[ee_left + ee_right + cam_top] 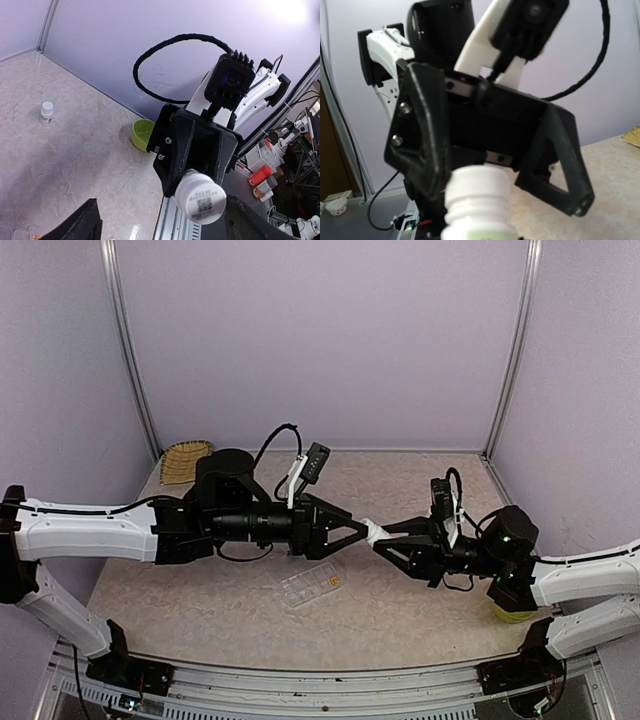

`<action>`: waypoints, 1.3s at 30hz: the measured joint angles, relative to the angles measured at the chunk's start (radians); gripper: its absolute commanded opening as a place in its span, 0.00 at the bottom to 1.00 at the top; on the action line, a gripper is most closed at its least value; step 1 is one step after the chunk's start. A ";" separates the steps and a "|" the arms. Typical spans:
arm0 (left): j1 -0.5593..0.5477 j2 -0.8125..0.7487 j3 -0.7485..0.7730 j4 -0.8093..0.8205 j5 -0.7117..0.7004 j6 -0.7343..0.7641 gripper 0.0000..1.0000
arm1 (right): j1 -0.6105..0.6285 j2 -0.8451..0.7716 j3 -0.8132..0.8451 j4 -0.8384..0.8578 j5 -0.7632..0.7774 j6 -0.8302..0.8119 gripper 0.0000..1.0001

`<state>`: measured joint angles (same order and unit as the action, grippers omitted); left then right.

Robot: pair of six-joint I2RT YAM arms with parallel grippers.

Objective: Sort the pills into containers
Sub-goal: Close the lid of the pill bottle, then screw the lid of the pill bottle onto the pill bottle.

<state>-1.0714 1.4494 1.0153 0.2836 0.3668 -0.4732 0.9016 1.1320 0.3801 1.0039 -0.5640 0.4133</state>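
Right gripper is pinching a bottle; left gripper is hanging spread around it, above the organizer lying mid-table.

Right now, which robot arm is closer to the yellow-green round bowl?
Right. The right arm passes just above the yellow-green round bowl, partly covering it; the left arm sits far off on the other side.

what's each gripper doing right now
left gripper: open, gripping nothing
right gripper: closed on the white bottle
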 measured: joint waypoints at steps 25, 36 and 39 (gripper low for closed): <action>-0.003 -0.060 -0.020 0.003 -0.061 -0.016 0.99 | 0.008 0.008 0.010 -0.036 0.114 0.007 0.00; -0.038 -0.021 0.008 0.018 -0.058 -0.027 0.99 | 0.028 0.037 0.050 -0.087 0.186 0.006 0.00; -0.040 -0.021 0.008 0.023 -0.060 -0.027 0.99 | 0.032 0.043 0.052 -0.100 0.200 0.004 0.00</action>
<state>-1.1110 1.4281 1.0237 0.3061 0.3073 -0.5003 0.9333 1.1748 0.4324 0.9039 -0.3637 0.4171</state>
